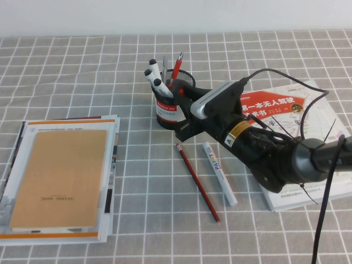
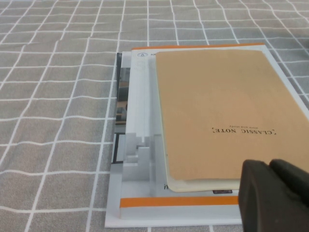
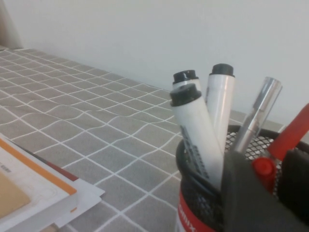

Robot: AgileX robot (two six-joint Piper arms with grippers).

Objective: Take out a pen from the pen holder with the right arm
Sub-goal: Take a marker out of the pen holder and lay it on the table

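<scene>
**High view.** The black mesh pen holder (image 1: 168,113) stands on the grey checked tabletop (image 1: 82,66). It holds three white markers (image 1: 155,72), a silver pen (image 1: 164,65) and a red pen (image 1: 177,66). The right arm reaches in from the holder's right, and the right hand (image 1: 184,91) sits at the holder's rim on that side. Just in front of the holder a red pencil (image 1: 198,181) and a loose white marker (image 1: 219,173) lie side by side. To the holder's right a printed booklet (image 1: 308,104) lies under the arm. Well apart on the holder's left is a stack of booklets (image 1: 111,165) topped by a brown notebook (image 1: 60,179).

**Left wrist view.** The left hand (image 2: 271,169) hangs over a corner of the brown notebook (image 2: 227,106). It is clenched on nothing, its dark fingers (image 2: 256,198) pressed together. The stack of booklets (image 2: 140,159) shows beneath the notebook.

**Right wrist view.** The right hand (image 3: 276,166) is over the pen holder (image 3: 198,203) and released. Its dark fingers (image 3: 246,198) stand apart on either side of the red pen (image 3: 289,135), with a gap beside the pen. The red pen stands in the holder. The white markers (image 3: 198,130) and silver pen (image 3: 258,113) lean just beside the fingers.
</scene>
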